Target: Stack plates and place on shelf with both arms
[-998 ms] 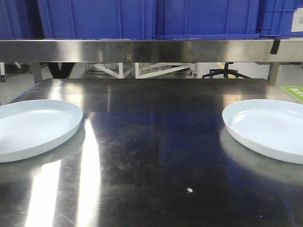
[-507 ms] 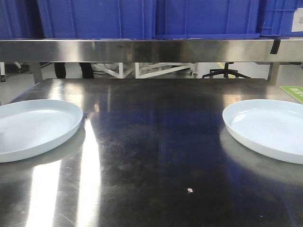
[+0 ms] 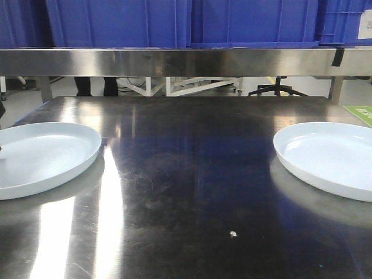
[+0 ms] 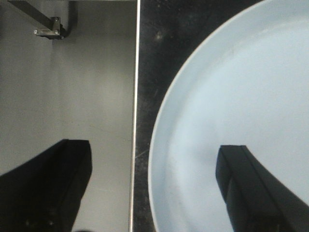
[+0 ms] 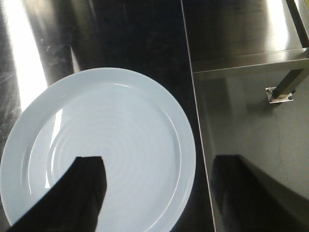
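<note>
**Lying apart on a flat, scratched steel tabletop (image 3: 186, 192): a round, pale blue-white left plate (image 3: 40, 157) and its twin, the right plate (image 3: 331, 160)**

The shallow, glossy left plate sits at the tabletop's left side, and the picture's border cuts off part of it. The right plate, alike in size, sits at the tabletop's right side and is cut off the same way. The two are not stacked. Bare steel with bright glare streaks lies between them, and a tiny white speck (image 3: 233, 233) rests near the tabletop's front. Above the tabletop's far edge runs the brushed stainless-steel shelf (image 3: 186, 62), whose flat front rail carries big blue plastic crates (image 3: 116, 23).

Seen from the left wrist, the black left gripper (image 4: 154, 147) hangs at the tabletop's left edge with its jaws spread wide and nothing clamped. One finger (image 4: 251, 188) is over the left plate's inner surface. The other finger (image 4: 63, 188) is beyond the tabletop's edge, over grey floor. The plate's rim lies between them, and contact cannot be judged.

Seen from the right wrist, the black right gripper (image 5: 158, 159) hangs at the tabletop's right edge, likewise wide apart and holding nothing. One finger (image 5: 82, 193) is over the right plate. The other finger (image 5: 241, 188) is past the tabletop's edge.
</note>
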You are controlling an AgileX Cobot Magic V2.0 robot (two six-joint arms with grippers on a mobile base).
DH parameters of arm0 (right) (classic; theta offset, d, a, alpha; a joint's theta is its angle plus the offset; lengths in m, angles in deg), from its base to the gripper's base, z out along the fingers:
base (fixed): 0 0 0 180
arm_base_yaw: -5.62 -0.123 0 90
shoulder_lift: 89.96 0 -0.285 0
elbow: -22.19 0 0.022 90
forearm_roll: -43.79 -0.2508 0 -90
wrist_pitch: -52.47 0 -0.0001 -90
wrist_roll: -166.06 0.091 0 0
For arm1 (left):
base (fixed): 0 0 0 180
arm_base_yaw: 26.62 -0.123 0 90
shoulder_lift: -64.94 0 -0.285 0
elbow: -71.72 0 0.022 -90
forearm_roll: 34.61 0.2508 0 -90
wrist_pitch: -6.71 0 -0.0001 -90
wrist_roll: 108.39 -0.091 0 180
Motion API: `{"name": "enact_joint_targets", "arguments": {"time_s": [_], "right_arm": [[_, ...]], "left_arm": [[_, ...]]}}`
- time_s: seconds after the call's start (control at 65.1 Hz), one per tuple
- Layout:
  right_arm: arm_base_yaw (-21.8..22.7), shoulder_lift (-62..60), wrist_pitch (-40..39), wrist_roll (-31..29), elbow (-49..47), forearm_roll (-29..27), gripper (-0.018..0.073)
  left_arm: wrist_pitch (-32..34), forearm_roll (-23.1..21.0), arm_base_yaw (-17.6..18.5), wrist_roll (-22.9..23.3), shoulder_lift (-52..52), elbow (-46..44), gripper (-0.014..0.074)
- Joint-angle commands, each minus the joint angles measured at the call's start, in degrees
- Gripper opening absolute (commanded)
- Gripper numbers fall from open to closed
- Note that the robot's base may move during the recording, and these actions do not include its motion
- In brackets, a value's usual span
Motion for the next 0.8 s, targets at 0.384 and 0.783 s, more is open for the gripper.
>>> {"name": "enact_joint_targets", "arguments": {"time_s": [0.384, 0.783], "right_arm": [[-0.12, -0.68, -4.02, -0.5, -2.22, 0.86, 0.0569], [-0.12, -0.68, -4.02, -0.5, -2.22, 0.86, 0.0569]], "left_arm": [[2.68, 0.2, -0.94, 0.69, -1.26, -1.79, 0.0559], [3.67, -0.91, -3.77, 0.69, -1.26, -1.79, 0.0559]]}}
